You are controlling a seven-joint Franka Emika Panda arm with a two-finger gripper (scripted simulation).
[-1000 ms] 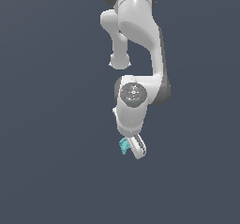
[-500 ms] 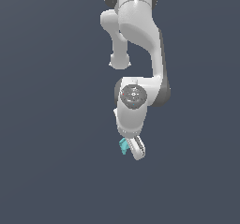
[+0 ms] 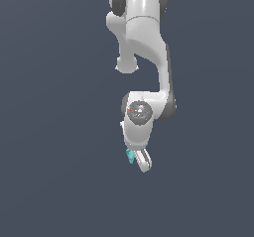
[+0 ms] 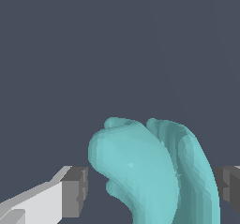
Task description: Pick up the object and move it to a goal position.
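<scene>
The object (image 4: pixel 150 171) is a teal curved piece with rounded lobes. In the wrist view it lies between my two dark finger pads (image 4: pixel 75 190), with a clear gap between it and the left pad. In the exterior view the object (image 3: pixel 130 156) is a tiny teal speck at the tip of the white arm, beside the white fingers. My gripper (image 3: pixel 140 161) hangs below the arm's round wrist joint and is open around the object. Part of the object is hidden behind the fingers in the exterior view.
The white Panda arm (image 3: pixel 144 42) comes down from the top of the exterior view. Everything around it is a uniform dark grey-blue background (image 3: pixel 49 132). No goal marker shows.
The arm's wrist joint has come down a little in the exterior view. The gripper tip has come down slightly, and the teal object has stayed where it was.
</scene>
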